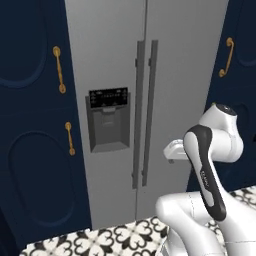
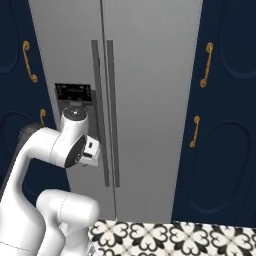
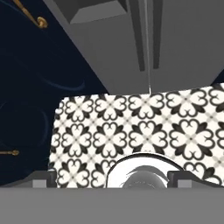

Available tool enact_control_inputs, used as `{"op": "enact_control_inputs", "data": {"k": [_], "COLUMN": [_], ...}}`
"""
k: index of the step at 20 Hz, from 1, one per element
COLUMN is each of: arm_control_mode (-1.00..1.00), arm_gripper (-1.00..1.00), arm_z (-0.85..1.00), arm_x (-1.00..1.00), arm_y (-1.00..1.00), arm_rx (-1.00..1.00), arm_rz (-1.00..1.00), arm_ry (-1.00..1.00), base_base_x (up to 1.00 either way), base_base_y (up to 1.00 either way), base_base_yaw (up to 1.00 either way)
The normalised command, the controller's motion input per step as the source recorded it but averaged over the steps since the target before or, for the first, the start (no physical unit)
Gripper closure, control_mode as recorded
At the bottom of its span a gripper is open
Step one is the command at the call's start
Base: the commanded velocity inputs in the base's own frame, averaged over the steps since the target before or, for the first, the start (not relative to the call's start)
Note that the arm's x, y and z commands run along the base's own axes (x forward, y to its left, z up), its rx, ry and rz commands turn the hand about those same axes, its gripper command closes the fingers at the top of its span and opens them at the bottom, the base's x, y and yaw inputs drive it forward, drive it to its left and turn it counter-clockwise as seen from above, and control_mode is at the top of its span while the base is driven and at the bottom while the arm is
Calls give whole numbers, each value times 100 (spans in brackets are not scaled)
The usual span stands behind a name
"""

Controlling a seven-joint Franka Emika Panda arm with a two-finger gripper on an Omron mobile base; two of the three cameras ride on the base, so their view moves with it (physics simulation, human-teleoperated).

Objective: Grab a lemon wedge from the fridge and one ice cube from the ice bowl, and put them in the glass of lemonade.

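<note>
So the fridge (image 1: 150, 100) sits dead ahead with both doors shut, its two long bar handles (image 1: 145, 112) running side by side down the middle and the dark dispenser panel (image 1: 108, 120) on the left door. Navy cabinets (image 1: 35, 125) with gold handles flank it. The gripper (image 3: 112, 183) is wide open, holding nothing, pointing down at the patterned floor tiles (image 3: 144, 131) just in front of the fridge.

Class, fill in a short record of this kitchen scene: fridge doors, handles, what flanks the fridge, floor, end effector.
fridge doors: fridge has both doors shut
handles: two vertical bar handles meeting at the centre seam
dispenser: dark dispenser panel on the left door
flanks: navy cabinets with gold handles
floor: patterned black-and-white tiles
end effector: end effector open, holding nothing
</note>
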Motion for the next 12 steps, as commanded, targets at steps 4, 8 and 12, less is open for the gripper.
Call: {"op": "enact_control_inputs", "data": {"k": [4, 8, 12], "arm_control_mode": [100, 100, 100], "arm_gripper": [-100, -100, -100], "arm_z": [0, 0, 0], "arm_x": [0, 0, 0], "arm_y": [0, 0, 0], "arm_rx": [0, 0, 0], "arm_rz": [0, 0, 0], "arm_ry": [0, 0, 0], "base_base_x": [-6, -11, -20], "base_base_y": [-11, -21, -27], "base_base_yaw": [0, 0, 0]}}
